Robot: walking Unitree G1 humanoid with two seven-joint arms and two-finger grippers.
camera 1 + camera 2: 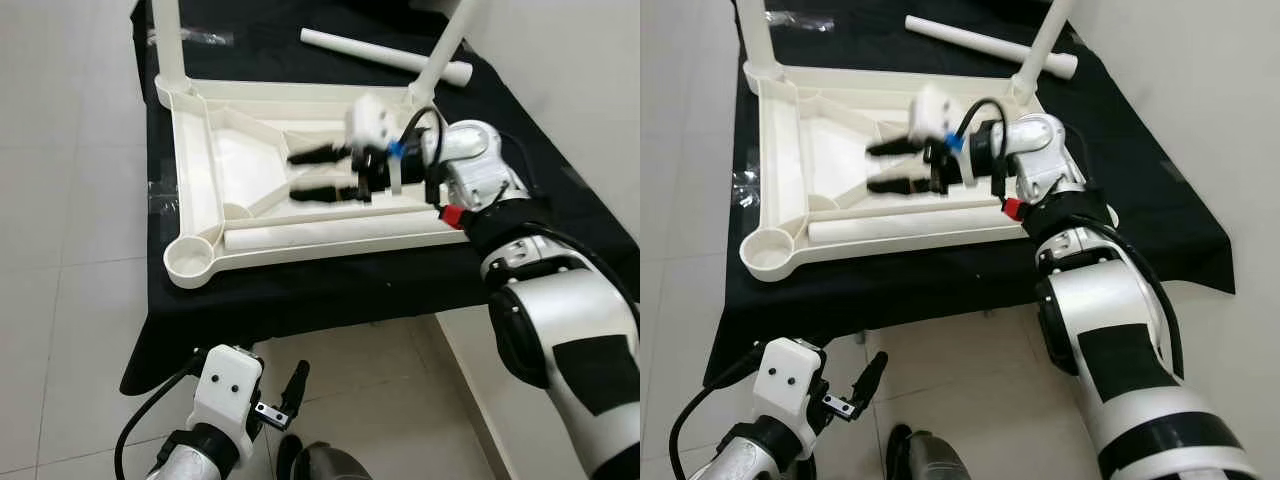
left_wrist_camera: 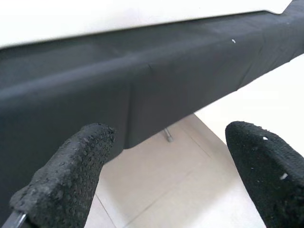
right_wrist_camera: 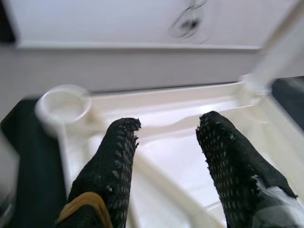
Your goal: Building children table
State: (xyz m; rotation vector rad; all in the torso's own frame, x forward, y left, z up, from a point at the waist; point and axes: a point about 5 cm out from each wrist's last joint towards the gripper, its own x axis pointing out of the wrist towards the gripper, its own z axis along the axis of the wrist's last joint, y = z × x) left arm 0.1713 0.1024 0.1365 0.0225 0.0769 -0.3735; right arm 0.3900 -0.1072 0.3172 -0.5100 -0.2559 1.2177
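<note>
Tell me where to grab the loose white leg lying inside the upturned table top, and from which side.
Grip the leg near its middle, coming down from above with the right gripper, fingers straddling it crosswise. It lies flat along the near rim of the table top, so its upper side is the open one; the rim probably blocks a sideways approach.

right tool [image 1: 300,175] extended forward, fingers apart; left tool [image 1: 297,388] low, fingers apart

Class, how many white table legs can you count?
4 legs: one stands in the tabletop's far-left socket, one in its far-right socket, one lies inside along its near edge, one lies on the black cloth behind.
</note>
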